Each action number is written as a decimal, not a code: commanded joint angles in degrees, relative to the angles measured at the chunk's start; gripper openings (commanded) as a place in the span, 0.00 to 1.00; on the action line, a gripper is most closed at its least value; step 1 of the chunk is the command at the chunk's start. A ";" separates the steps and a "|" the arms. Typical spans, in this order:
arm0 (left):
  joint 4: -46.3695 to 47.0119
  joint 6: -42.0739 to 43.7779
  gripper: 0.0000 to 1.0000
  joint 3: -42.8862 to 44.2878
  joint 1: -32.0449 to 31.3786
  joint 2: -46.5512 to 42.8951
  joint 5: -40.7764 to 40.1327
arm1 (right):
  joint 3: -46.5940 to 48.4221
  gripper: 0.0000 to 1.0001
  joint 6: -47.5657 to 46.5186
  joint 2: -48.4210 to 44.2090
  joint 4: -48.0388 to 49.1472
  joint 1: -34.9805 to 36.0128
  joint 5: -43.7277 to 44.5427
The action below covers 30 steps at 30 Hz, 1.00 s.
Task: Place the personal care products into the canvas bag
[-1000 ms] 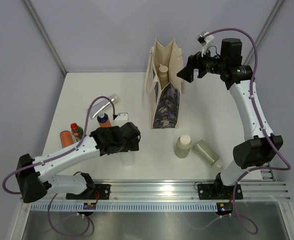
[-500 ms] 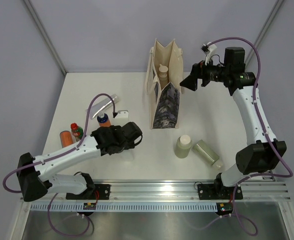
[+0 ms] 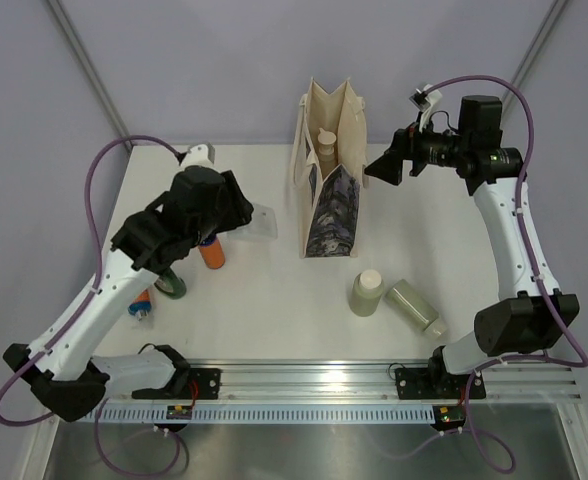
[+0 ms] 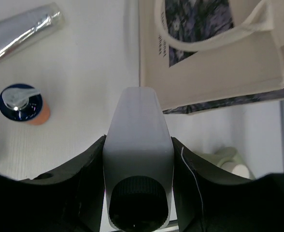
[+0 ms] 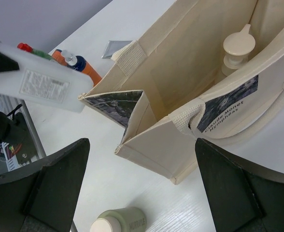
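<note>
My left gripper [image 3: 239, 214] is shut on the clear black-capped bottle [image 3: 260, 222], holding it in the air left of the canvas bag [image 3: 330, 205]. In the left wrist view the bottle [image 4: 138, 140] fills the gap between the jaws, its cap toward the camera. The bag stands open with a beige pump bottle [image 5: 238, 47] inside. My right gripper [image 3: 379, 166] is open and empty, high beside the bag's right side. On the table are two pale-green cylinders, one upright [image 3: 367, 292] and one lying [image 3: 414, 306], an orange bottle [image 3: 211, 250], a green bottle [image 3: 170, 284] and a silver tube [image 4: 21, 33].
Another orange bottle [image 3: 141, 304] lies near the table's left edge. The arms' base rail [image 3: 374, 380] runs along the near edge. Grey walls close off the back and both sides of the white table [image 3: 274, 320].
The left gripper has shut on the clear bottle, lifted it off the near table and swung it up and back toward the bag. The right gripper has drawn slightly right, still open.
</note>
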 commanded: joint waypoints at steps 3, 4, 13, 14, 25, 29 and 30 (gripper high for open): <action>12.38 2.22 0.00 15.24 5.46 4.01 10.87 | -1.47 1.00 0.72 -3.09 0.55 -0.54 -2.53; 12.90 1.87 0.00 17.19 6.17 5.25 12.02 | -1.65 1.00 0.81 -3.09 0.55 -0.54 -2.61; 17.39 -3.32 0.00 44.78 8.72 22.21 19.59 | -4.90 0.99 1.08 -4.41 1.08 -0.54 -3.58; 18.52 -3.85 0.00 48.46 8.81 24.92 19.59 | -5.51 1.00 1.08 -4.58 1.17 -0.63 -3.67; 25.39 -3.68 0.00 50.16 8.72 37.95 21.52 | -7.62 1.00 -0.41 -6.95 0.99 -1.42 -3.93; 24.69 -0.87 0.00 51.39 8.46 41.99 21.26 | -8.76 0.99 -2.09 -7.83 0.20 -1.86 -3.76; 24.51 0.36 0.00 51.48 8.37 43.04 21.35 | -9.12 1.00 -2.61 -7.92 0.03 -1.77 -3.76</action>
